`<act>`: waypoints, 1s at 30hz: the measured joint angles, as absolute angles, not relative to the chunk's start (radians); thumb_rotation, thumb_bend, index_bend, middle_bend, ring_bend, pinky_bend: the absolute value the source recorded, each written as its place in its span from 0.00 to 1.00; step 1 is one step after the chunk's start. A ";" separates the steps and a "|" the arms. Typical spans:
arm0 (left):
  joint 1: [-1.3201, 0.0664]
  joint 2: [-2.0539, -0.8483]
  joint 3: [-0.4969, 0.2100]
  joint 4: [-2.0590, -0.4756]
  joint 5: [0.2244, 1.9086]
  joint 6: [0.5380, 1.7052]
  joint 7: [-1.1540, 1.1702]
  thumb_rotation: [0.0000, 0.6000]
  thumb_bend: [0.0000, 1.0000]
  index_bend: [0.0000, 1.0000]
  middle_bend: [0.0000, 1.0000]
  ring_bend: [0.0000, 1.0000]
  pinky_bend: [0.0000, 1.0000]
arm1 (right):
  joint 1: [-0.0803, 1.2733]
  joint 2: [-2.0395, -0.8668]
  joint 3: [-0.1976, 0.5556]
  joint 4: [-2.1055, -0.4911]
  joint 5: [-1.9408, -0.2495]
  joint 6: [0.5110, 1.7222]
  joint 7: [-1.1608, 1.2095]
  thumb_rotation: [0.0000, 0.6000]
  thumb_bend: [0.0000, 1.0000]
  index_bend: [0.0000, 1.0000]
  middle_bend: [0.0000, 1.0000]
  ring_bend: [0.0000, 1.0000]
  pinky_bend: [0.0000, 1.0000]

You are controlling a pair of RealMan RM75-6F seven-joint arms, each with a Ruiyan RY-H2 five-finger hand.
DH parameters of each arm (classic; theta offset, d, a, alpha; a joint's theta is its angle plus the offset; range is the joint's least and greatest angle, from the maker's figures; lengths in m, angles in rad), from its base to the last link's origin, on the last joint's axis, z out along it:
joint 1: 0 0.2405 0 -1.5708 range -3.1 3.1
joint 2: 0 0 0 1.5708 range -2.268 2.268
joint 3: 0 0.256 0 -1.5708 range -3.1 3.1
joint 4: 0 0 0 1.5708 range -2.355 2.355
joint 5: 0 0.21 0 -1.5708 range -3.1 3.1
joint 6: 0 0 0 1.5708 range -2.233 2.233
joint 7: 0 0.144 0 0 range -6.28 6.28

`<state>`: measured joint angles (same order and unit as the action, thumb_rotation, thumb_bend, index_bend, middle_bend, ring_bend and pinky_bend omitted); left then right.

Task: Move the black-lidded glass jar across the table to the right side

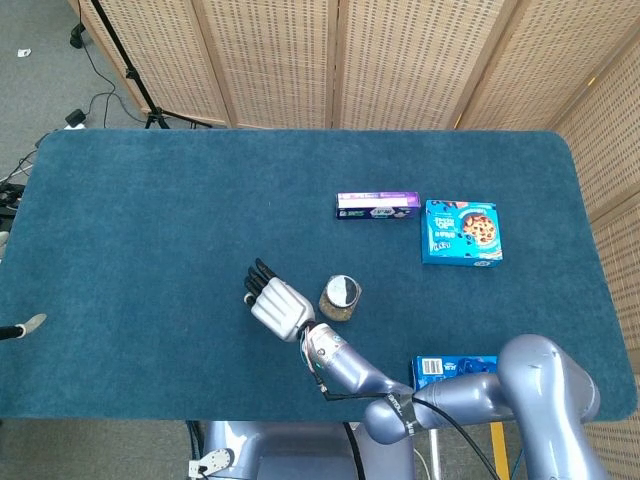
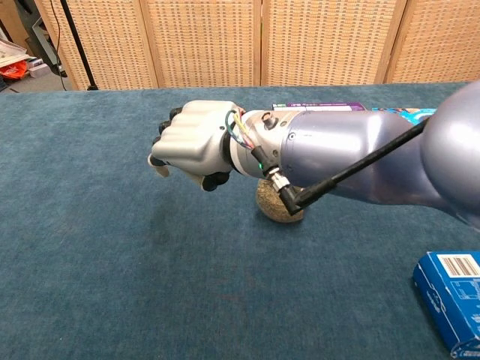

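Note:
The glass jar (image 1: 340,297) with a black lid stands upright near the middle of the table, filled with brownish grains. In the chest view my right forearm covers it, and only its lower part (image 2: 279,210) shows. My right hand (image 1: 272,300) hovers just left of the jar with its fingers apart and nothing in it; the chest view shows its white back (image 2: 191,142), low over the cloth. The wrist passes close by the jar, and contact cannot be told. A pale fingertip (image 1: 28,324) at the far left edge may belong to my left hand.
A purple box (image 1: 377,206) and a blue cookie box (image 1: 461,232) lie behind and to the right of the jar. Another blue box (image 2: 454,296) lies at the front right, near the table's edge. The blue cloth (image 1: 150,220) covers the whole table.

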<state>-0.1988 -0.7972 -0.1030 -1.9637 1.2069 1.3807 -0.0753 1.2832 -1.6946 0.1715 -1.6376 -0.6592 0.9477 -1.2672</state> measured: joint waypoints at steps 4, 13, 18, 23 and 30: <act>-0.199 -0.796 -0.106 -1.961 1.209 1.373 -0.076 1.00 0.00 0.00 0.00 0.00 0.00 | 1.327 -1.707 0.135 -1.650 -0.557 1.011 -1.360 1.00 1.00 0.30 0.23 0.06 0.05; -0.194 -0.796 -0.109 -1.964 1.220 1.369 -0.076 1.00 0.00 0.00 0.00 0.00 0.00 | 1.361 -1.696 0.109 -1.672 -0.512 1.067 -1.412 1.00 1.00 0.43 0.35 0.19 0.13; -0.195 -0.796 -0.110 -1.964 1.225 1.360 -0.075 1.00 0.00 0.00 0.00 0.00 0.00 | 1.372 -1.668 0.080 -1.714 -0.477 1.108 -1.467 1.00 1.00 0.44 0.36 0.19 0.14; -0.191 -0.795 -0.109 -1.968 1.237 1.361 -0.076 1.00 0.00 0.00 0.00 0.00 0.00 | 1.376 -1.643 0.042 -1.742 -0.422 1.138 -1.504 1.00 1.00 0.46 0.38 0.21 0.15; -0.185 -0.795 -0.110 -1.968 1.251 1.366 -0.085 1.00 0.01 0.00 0.00 0.00 0.00 | 1.363 -1.616 -0.005 -1.764 -0.404 1.157 -1.506 1.00 1.00 0.49 0.41 0.22 0.15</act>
<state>-0.1848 -0.7947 -0.1103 -1.9681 1.2505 1.3660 -0.0846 1.3634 -1.6157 -0.0052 -1.7641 -0.4042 1.1573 -1.5060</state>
